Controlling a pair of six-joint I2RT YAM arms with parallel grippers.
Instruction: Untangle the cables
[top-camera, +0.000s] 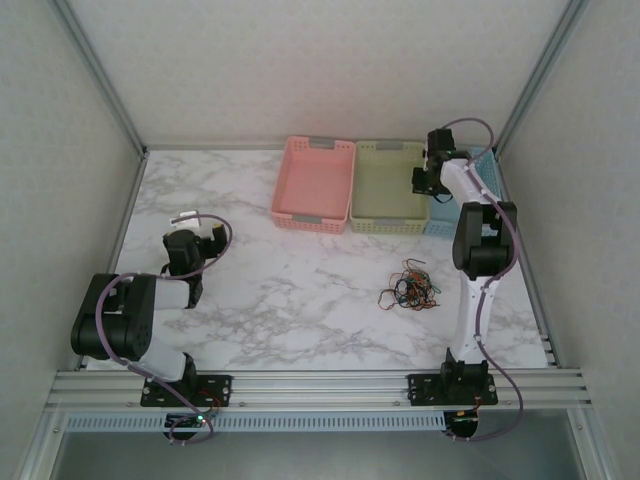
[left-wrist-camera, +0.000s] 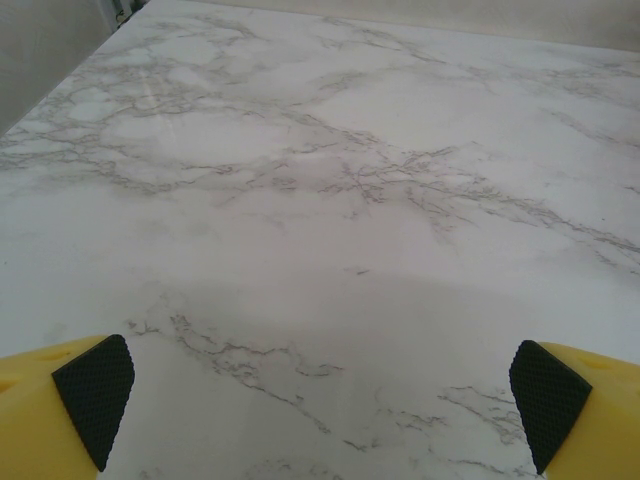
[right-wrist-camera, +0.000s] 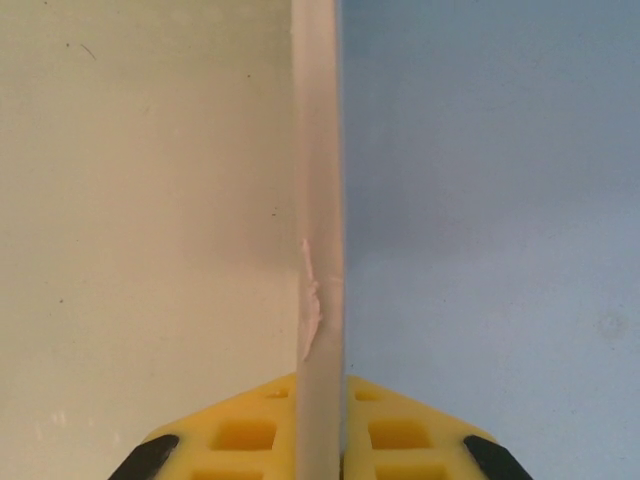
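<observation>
Here, my left gripper (left-wrist-camera: 320, 400) spread wide above the bare marble table (left-wrist-camera: 300, 180), my right gripper (right-wrist-camera: 320, 445) pinching the pale wall (right-wrist-camera: 320, 200) between green basket (right-wrist-camera: 150, 200) and blue basket (right-wrist-camera: 500, 200), cables (top-camera: 408, 286) clumped on the table beside my right arm (top-camera: 478, 250).

- The right arm (top-camera: 478, 240) is hiding most of the blue basket (top-camera: 440, 228).
- The cables (top-camera: 410, 287) are showing as a small clump with strands of different colours.
- The bottom edge is cutting off the fingers (left-wrist-camera: 95, 395) of the left gripper (left-wrist-camera: 320, 400).
- A pale blurred strip (right-wrist-camera: 320, 200) is covering the gap between the fingers of the right gripper (right-wrist-camera: 320, 400), hiding whether they are touching.
</observation>
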